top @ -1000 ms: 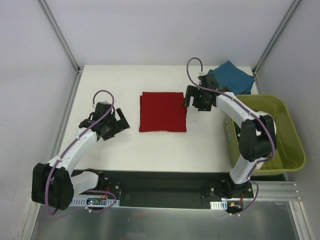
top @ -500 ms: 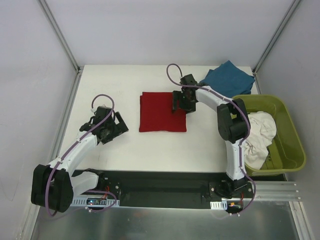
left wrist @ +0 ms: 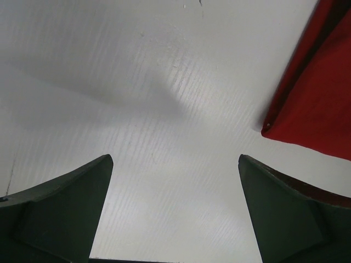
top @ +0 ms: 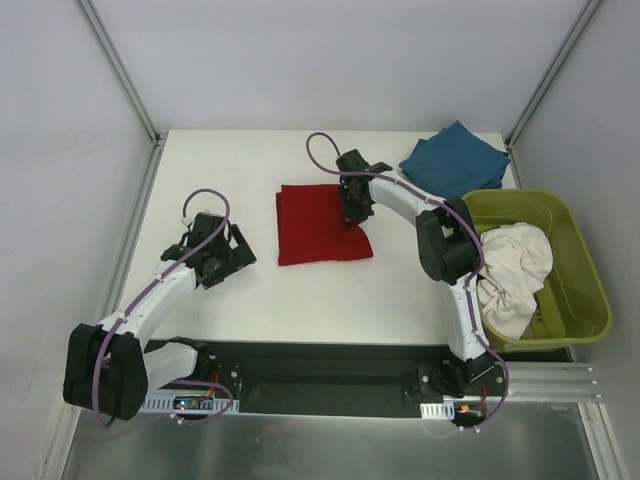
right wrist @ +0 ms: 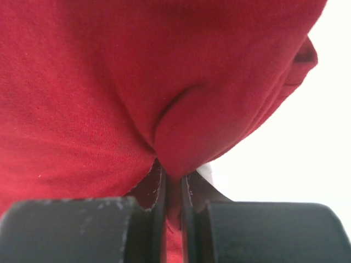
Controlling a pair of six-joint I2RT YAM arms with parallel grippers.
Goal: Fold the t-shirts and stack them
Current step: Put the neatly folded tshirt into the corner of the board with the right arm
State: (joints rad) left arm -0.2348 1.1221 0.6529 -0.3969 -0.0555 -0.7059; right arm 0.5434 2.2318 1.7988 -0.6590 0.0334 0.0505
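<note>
A folded deep red t-shirt (top: 312,226) lies mid-table. My right gripper (top: 352,212) sits at its right edge and is shut on a pinched fold of the red cloth (right wrist: 109,82); the wrist view shows the cloth squeezed between the jaws of the right gripper (right wrist: 173,178). A folded teal-blue t-shirt (top: 455,156) rests at the back right. A crumpled white t-shirt (top: 512,272) fills the green tub. My left gripper (top: 236,252) hovers left of the red t-shirt (left wrist: 321,93), open, and this left gripper (left wrist: 175,159) has only bare table between its fingers.
An olive-green plastic tub (top: 592,290) stands at the table's right edge. Metal frame posts rise at the back corners. White walls close the left, right and rear sides.
My right arm swung left from beside the blue t-shirt to the red one's right edge and closed on it, bunching that edge. The left arm barely moved.
</note>
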